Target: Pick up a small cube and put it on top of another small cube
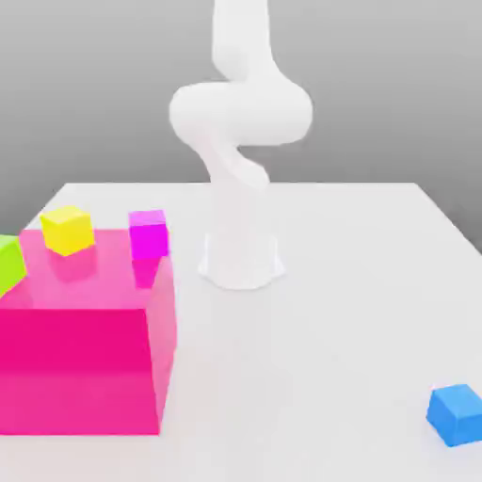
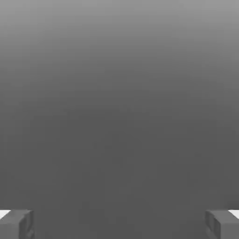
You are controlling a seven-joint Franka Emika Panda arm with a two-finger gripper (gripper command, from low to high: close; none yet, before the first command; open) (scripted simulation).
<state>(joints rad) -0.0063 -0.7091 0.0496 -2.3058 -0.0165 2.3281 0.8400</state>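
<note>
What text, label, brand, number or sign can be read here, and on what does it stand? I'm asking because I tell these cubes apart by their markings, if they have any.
None: no readable text, label, brand, number or sign on the yellow cube, magenta cube, green cube, blue cube, pink block or robot arm.

Bright, washed-out table; background shades from grey to darker
</note>
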